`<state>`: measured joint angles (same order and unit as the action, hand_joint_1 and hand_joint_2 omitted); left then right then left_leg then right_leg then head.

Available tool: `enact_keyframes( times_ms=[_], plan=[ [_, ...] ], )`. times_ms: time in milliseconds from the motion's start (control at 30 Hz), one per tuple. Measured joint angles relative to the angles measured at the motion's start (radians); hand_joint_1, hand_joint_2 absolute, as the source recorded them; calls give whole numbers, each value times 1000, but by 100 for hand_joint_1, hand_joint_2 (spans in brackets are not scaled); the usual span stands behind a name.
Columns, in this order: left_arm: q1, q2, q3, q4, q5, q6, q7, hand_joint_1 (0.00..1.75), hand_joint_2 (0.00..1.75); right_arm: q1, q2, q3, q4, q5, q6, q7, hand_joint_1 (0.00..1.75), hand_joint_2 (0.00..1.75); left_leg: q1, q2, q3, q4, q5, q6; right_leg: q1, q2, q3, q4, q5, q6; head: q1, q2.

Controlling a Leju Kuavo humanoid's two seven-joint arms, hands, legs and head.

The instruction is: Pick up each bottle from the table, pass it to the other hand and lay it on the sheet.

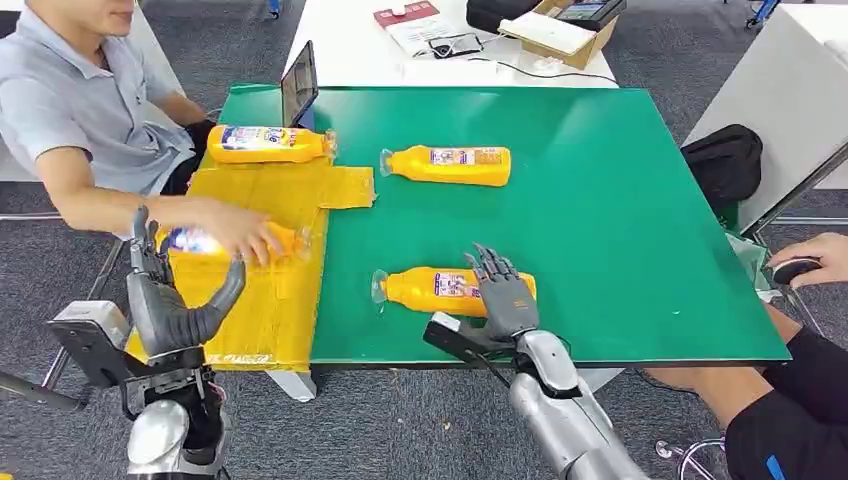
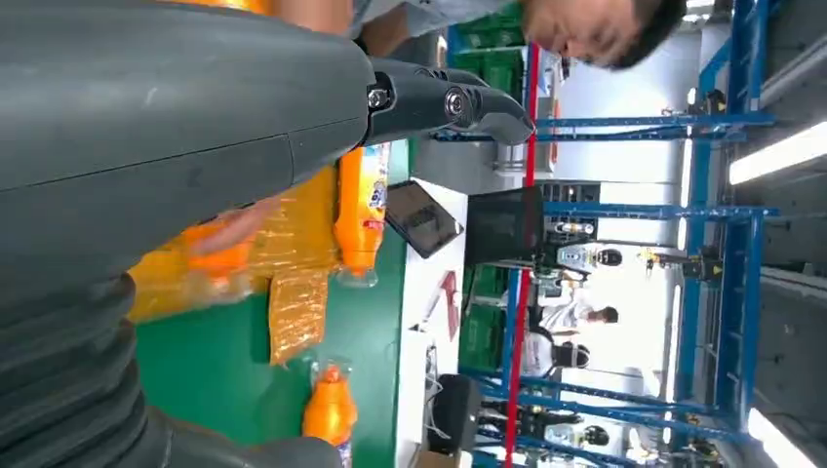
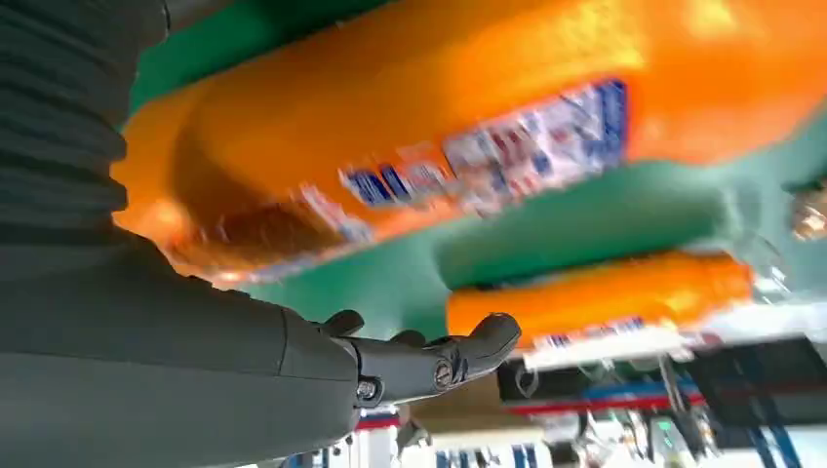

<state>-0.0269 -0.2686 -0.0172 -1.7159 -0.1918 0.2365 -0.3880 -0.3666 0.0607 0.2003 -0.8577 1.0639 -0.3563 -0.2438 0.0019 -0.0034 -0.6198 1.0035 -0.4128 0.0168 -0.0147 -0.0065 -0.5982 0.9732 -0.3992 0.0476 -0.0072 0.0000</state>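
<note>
Near the front edge of the green surface (image 1: 620,230), head view: right robot hand (image 1: 505,300) lies over the base of the near bottle (image 1: 440,288), fingers spread, grasp probably not closed. Left robot hand (image 1: 170,300) is released, off the front-left corner. Yellow sheet (image 1: 270,250) carries a far bottle (image 1: 268,144); a person's hand (image 1: 232,228) covers another. Middle bottle (image 1: 448,165) lies toward the back edge.

Left wrist view: fingers (image 2: 458,102) apart, holding nothing.

Right wrist view: near bottle fills the frame, blurred.
</note>
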Motion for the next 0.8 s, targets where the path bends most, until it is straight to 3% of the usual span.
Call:
enact_keyframes(
  times_ms=[500,800],
  plan=[
    [21,-14,-6,7,26,-147,82,0,175,-86,10,-2,146,236,1,208,0,175,0,0,0,0,0,0,0,0,0,0,0,0,0,0],
    [28,-16,-6,6,30,-170,95,0,175,-123,11,-17,202,153,75,159,0,175,0,0,2,0,0,0,0,0,1,0,0,0,0,0]
  ],
)
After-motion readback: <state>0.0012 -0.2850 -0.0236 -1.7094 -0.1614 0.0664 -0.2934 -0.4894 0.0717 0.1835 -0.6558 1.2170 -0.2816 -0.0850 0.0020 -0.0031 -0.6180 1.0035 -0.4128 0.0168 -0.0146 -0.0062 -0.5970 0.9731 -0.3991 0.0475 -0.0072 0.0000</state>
